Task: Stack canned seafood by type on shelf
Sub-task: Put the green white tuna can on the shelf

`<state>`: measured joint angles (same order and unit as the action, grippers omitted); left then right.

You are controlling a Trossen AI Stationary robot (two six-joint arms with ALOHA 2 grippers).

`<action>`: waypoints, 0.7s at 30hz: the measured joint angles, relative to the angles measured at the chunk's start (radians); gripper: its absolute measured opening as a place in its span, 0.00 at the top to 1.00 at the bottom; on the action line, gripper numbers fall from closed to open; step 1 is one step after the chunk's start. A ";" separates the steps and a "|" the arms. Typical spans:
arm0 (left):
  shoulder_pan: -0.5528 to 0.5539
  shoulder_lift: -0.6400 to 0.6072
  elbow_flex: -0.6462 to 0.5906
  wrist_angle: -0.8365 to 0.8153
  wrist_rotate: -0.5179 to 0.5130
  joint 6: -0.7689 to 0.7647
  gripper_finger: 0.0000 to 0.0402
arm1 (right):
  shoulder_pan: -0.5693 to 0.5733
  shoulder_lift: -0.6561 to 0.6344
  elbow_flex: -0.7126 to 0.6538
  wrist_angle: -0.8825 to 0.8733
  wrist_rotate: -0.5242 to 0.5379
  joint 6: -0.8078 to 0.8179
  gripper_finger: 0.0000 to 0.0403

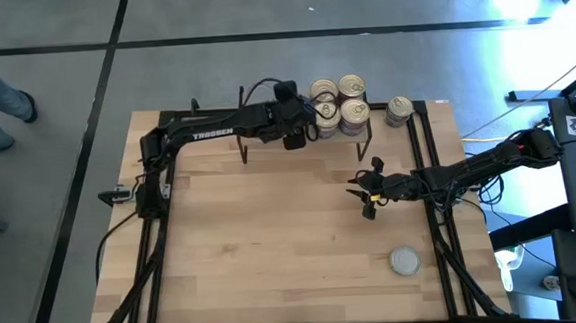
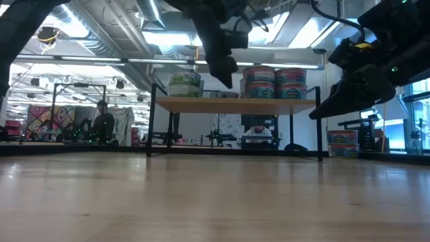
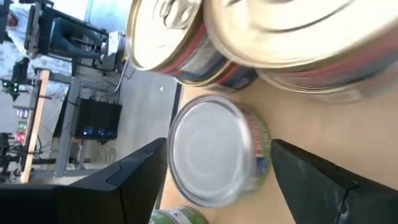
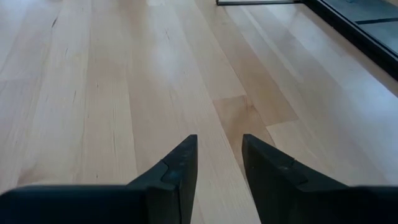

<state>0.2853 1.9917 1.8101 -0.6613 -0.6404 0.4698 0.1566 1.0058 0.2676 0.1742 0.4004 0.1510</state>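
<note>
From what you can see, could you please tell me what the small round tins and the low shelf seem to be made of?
Silver-lidded round tin: apparently metal, with a dull brushed-grey lid and printed paper-like label. Gold-lidded tins: shiny, likely lacquered metal. Low rectangular shelf: a pale top that looks like wood, on thin black legs, probably metal.

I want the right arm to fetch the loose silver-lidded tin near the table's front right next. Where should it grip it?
The silver-lidded tin lies flat, lid up, alone on the tabletop. Probably best to come straight down with the right end effector opened wider and pinch the curved side wall across its width; the low round shape offers nothing else.
</note>
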 joint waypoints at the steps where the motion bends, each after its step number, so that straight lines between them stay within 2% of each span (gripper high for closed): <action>1: -0.007 -0.001 0.005 -0.008 0.000 0.000 0.29 | 0.000 0.000 0.000 0.001 0.000 0.001 0.69; 5: -0.018 -0.004 0.009 -0.003 0.009 0.000 0.29 | 0.000 0.000 0.000 0.001 0.000 0.001 0.69; 13: 0.040 -0.005 0.009 -0.010 0.047 -0.046 0.29 | 0.000 0.000 0.000 0.001 0.000 0.004 0.69; 17: 0.056 -0.003 -0.019 -0.006 0.130 -0.050 0.29 | 0.000 0.000 0.000 0.002 0.000 0.005 0.69; 21: 0.058 -0.003 -0.029 0.010 0.135 -0.049 0.29 | 0.000 0.000 0.000 0.003 0.000 0.005 0.69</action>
<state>0.3431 1.9886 1.7811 -0.6509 -0.5053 0.4210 0.1566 1.0058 0.2676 0.1769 0.4004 0.1556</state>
